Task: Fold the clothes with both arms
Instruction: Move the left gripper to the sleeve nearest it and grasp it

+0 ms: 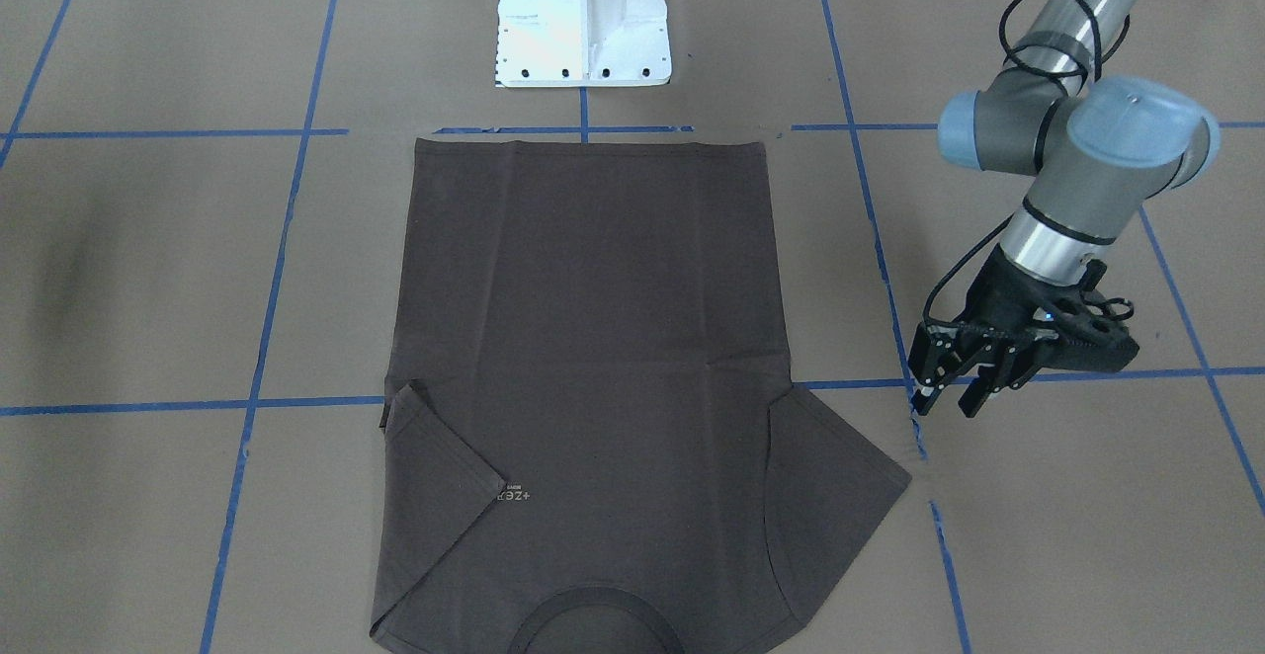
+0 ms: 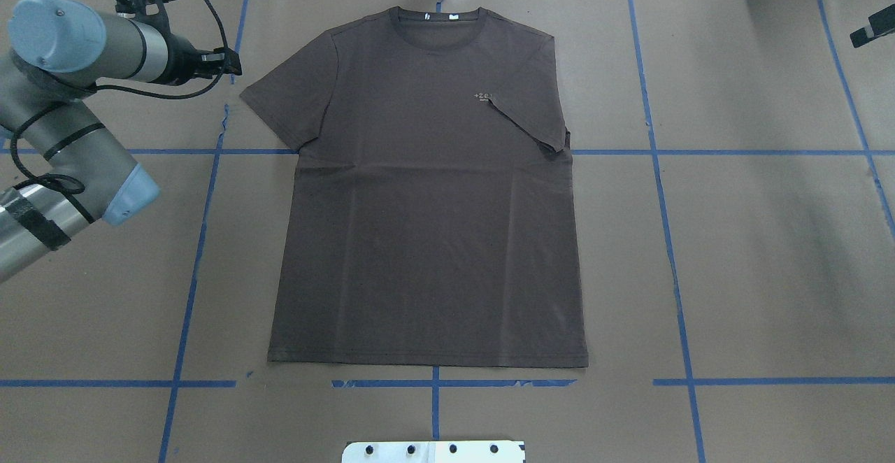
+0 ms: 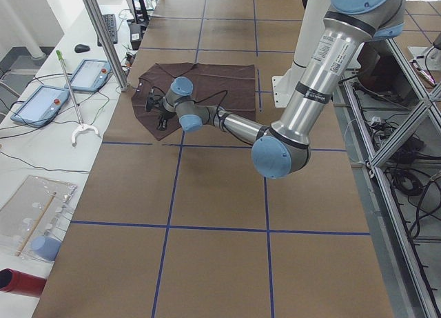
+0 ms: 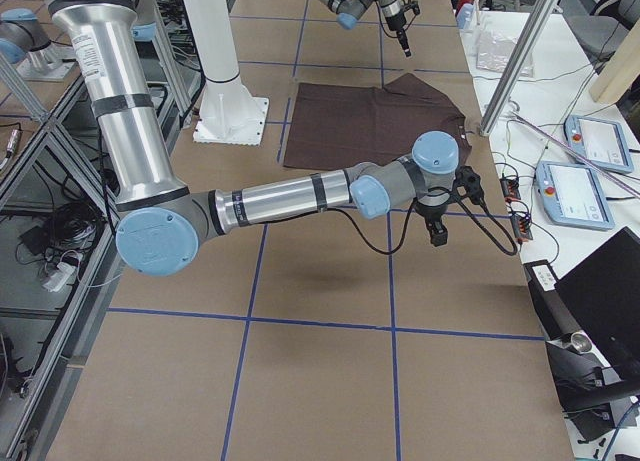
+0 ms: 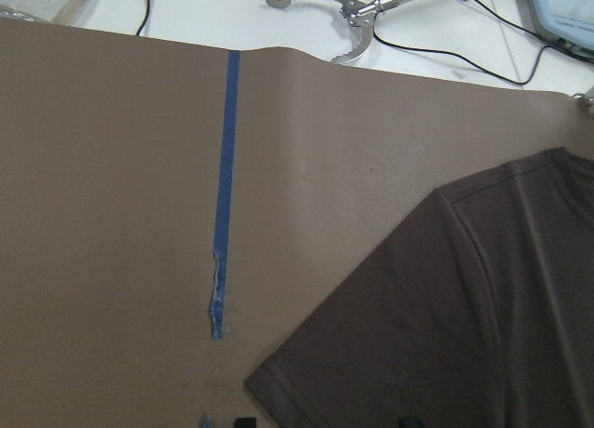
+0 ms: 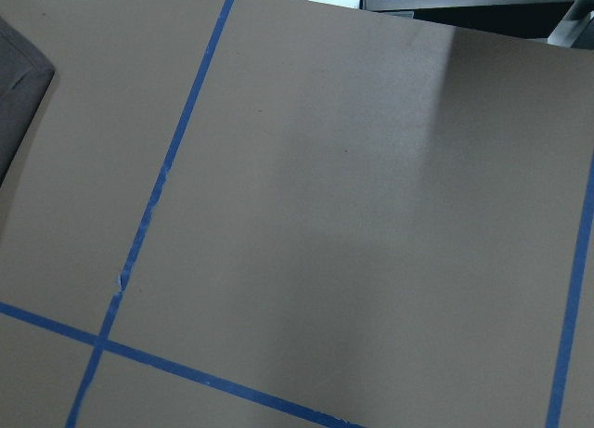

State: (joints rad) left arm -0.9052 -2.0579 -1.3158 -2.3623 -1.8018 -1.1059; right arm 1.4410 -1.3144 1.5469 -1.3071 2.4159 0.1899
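While the left arm [image 2: 70, 50] is stretching out over the table [image 2: 755, 253] at the far left, the left gripper [image 1: 947, 399] is hovering just off the tip of the left sleeve [image 2: 287, 96], beside a blue tape line [image 2: 222, 124], w/ its two fingers standing apart and gripping nothing, no contact w/ cloth. Moving rightward, the T-shirt [image 2: 426, 225] is lying flat, front up, mid-table, collar [image 2: 437, 29] pointing away from the robot, hem [image 2: 426, 364] toward the white base [image 2: 433, 451]. Its left sleeve is lying spread out, whereas the right sleeve [image 2: 535, 124] is already lying folded in over the chest, covering part of the pale lettering [image 2: 482, 96]. Farthest right, the right arm [image 4: 290, 196] is holding the right gripper [image 4: 437, 231] above bare table, well apart from the shirt; open or shut, I cannot tell. Judging by this, the sleeve-folding step is underway, approx. half done: right side in, left side pending. The next move is prob. calling for the left gripper to come down on the sleeve's outer edge, pinch it cleanly, then carry it inward across the chest w/o dragging the body out of square.
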